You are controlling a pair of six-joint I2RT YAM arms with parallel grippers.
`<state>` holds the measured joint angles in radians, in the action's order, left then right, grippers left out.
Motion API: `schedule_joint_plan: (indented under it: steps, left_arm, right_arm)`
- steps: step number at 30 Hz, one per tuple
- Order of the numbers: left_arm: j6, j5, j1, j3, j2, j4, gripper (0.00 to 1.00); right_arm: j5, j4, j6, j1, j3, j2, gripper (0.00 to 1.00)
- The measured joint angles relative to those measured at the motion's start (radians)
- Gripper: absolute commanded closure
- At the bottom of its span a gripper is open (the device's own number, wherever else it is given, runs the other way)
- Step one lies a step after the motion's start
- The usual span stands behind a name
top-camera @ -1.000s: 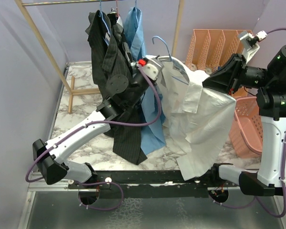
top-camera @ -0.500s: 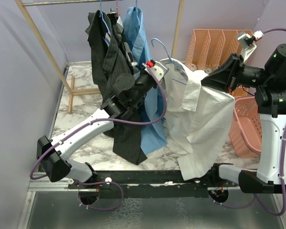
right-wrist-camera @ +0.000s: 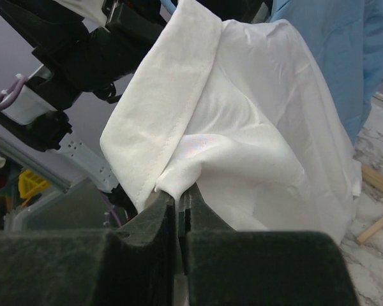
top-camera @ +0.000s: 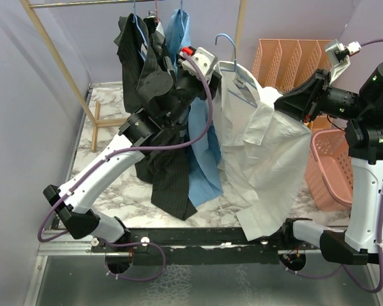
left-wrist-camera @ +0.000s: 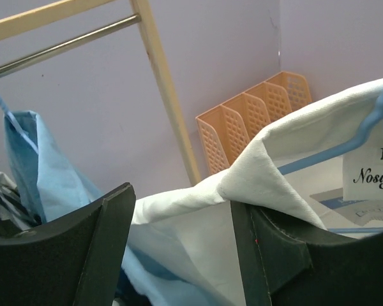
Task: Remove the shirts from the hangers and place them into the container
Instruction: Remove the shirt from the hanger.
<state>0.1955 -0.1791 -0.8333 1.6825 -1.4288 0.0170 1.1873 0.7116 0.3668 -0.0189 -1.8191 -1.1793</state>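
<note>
The white shirt (top-camera: 262, 159) hangs on a light blue hanger (top-camera: 226, 43), lifted off the rack in mid-air. My left gripper (top-camera: 209, 69) is at the shirt's collar; in the left wrist view it (left-wrist-camera: 182, 242) stands open, and the white shirt (left-wrist-camera: 293, 146) lies loosely between the jaws and over the right finger, beside the blue hanger (left-wrist-camera: 364, 127). My right gripper (top-camera: 288, 105) is shut on a fold of the white shirt (right-wrist-camera: 242, 127), pinched at the fingertips (right-wrist-camera: 180, 194). The pink container (top-camera: 329, 172) stands low at the right.
A black pinstriped shirt (top-camera: 159, 159) and a light blue shirt (top-camera: 179, 38) hang on the wooden rack (top-camera: 240, 29) behind my left arm. A peach file organizer (top-camera: 287, 60) stands at the back right. The rack's foot (top-camera: 99, 124) rests on the marble table.
My left gripper opened from nearly shut and rose toward the hanger's top. The hanger and the shirt's collar now sit higher. The right gripper kept its grip on the shirt.
</note>
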Motion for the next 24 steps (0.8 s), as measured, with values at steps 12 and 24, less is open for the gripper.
schedule_joint_plan:
  steps: [12,24]
  left_arm:
    - [-0.026,-0.029,0.0,0.079,-0.028,-0.183,0.34]
    - [-0.024,-0.029,0.0,-0.019,-0.029,-0.126,0.24]
  right_arm:
    - [-0.144,0.044,-0.093,0.0,0.003,0.009,0.99]
    - [-0.223,0.057,-0.095,0.0,0.003,0.091,0.99]
